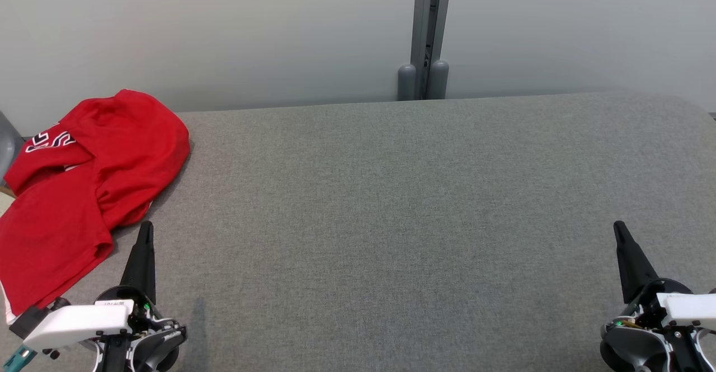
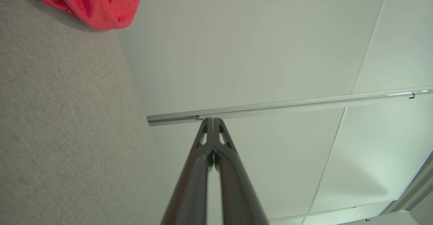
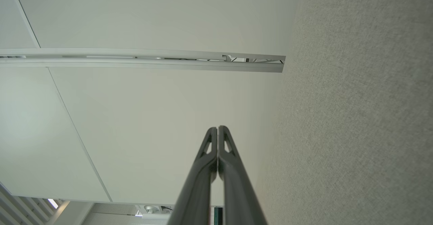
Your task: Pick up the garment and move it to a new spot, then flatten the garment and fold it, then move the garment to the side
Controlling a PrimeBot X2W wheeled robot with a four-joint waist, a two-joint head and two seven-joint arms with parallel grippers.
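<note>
garment (image 1: pixel 84 182): red, with white print that is partly folded under and cannot be read. It is bunched in a heap at the far left corner of the table. Its near part seems to be draped past the table's left edge, but the frame cuts that edge off, so this is not certain.
garment, left wrist view (image 2: pixel 94 1): a rounded red fold is seen at the top left, lying on the grey surface where it meets the wall.
table (image 1: pixel 391 204): covered in grey woven fabric, with rounded far corners.
left gripper (image 1: pixel 146 226): seen at the lower left of the head view with fingers pressed together and nothing held. The tip is just beside the garment's near edge, and a strip of grey surface is seen between them.
left gripper, own wrist view (image 2: pixel 212 120): both fingers are seen meeting at the tips, with no cloth between them.
right gripper (image 1: pixel 619 227): seen at the lower right, closed and empty, well apart from the garment.
right gripper, own wrist view (image 3: pixel 217 128): fingers are seen shut tip to tip.
backdrop: pale wall panels (image 1: pixel 251 31) are joined by a grey metal post (image 1: pixel 428 31) behind the table's far edge.
</note>
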